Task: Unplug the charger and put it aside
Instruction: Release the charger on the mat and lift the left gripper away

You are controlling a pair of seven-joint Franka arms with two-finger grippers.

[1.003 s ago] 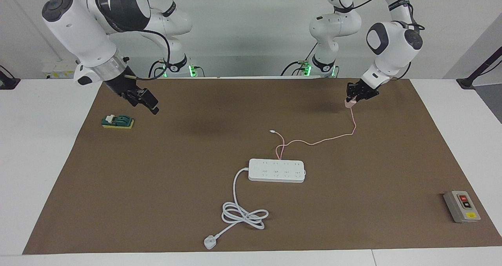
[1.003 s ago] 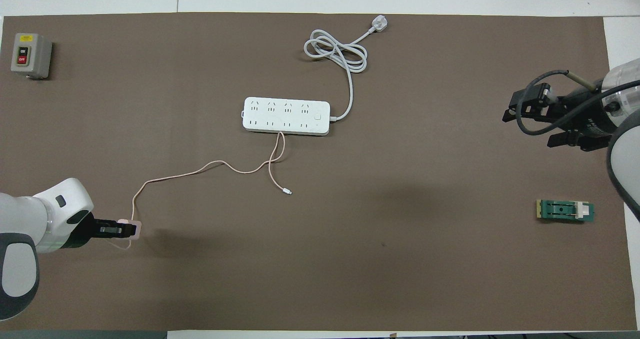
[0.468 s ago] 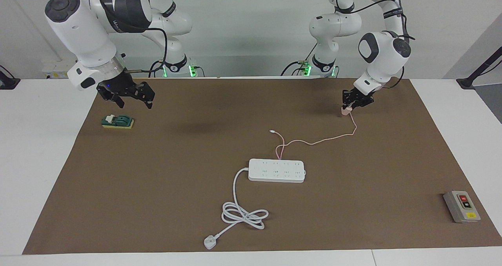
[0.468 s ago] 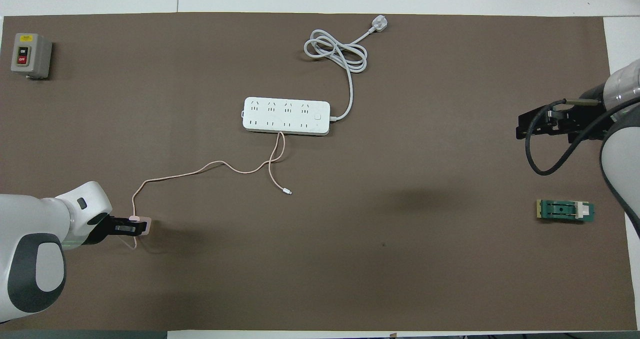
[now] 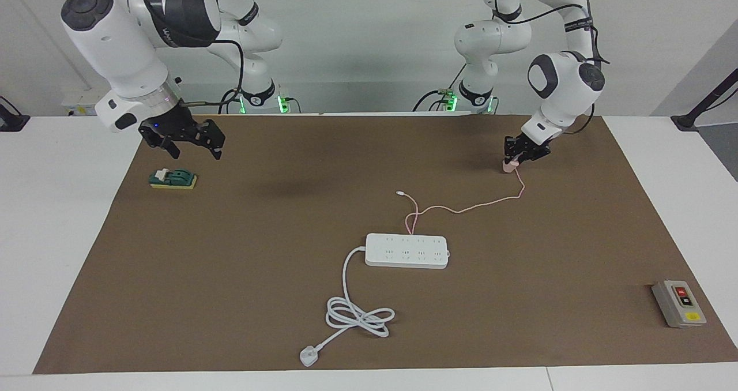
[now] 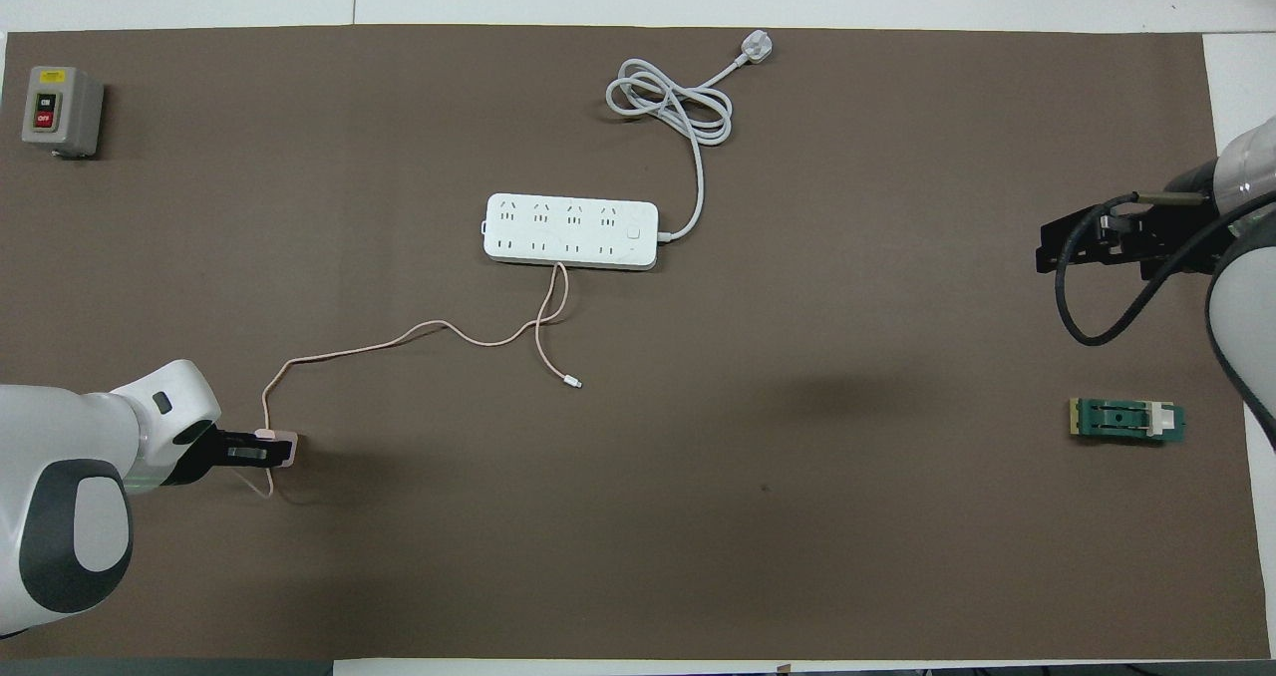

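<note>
1. The left gripper [image 5: 515, 161] has lowered the charger [image 5: 508, 166] to the mat, well apart from the power strip [image 5: 407, 250], toward the left arm's end.
2. Its fingers now ease apart around the cube — whether contact remains I cannot tell.
3. Placement looks nearly done; the right gripper [image 5: 199, 141] waits, fingers open.

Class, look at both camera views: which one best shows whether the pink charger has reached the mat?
The facing view. It looks from the side, so the charger shows low at the brown mat, under the left gripper. In the overhead view the charger peeks out at that gripper's tip, giving position but not height.
</note>
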